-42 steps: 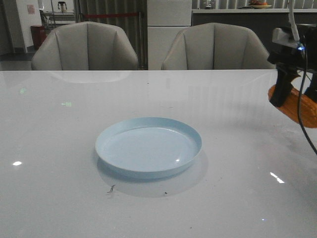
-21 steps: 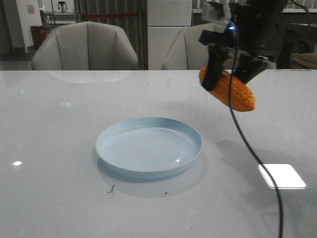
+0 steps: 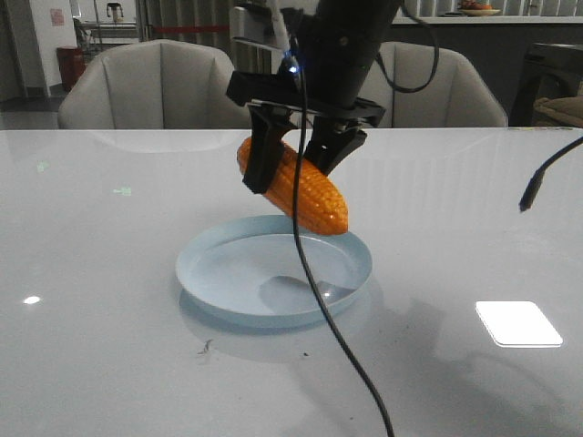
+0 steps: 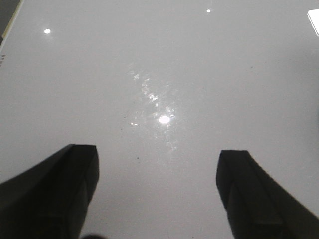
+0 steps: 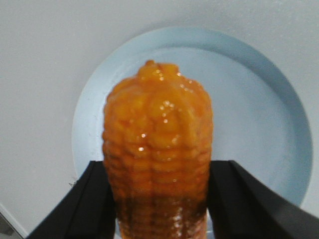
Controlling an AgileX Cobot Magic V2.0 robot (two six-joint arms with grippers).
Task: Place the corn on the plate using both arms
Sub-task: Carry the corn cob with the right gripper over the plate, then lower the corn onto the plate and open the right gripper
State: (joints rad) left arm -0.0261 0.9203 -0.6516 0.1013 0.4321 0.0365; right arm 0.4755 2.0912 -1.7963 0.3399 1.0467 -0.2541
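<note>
One glossy orange-yellow plastic corn cob [image 3: 293,185] hangs tilted above the round pale blue plate [image 3: 214,282], clamped at its middle between the black right gripper [image 3: 296,159] fingers. It looks light, stiff and slick — a mid-body hold across the bumpy kernels seems safest. The right wrist view shows the cob centred over the plate; the left wrist view shows the left gripper [image 4: 157,194] spread, empty, above the bare white table [image 4: 159,74].
</note>
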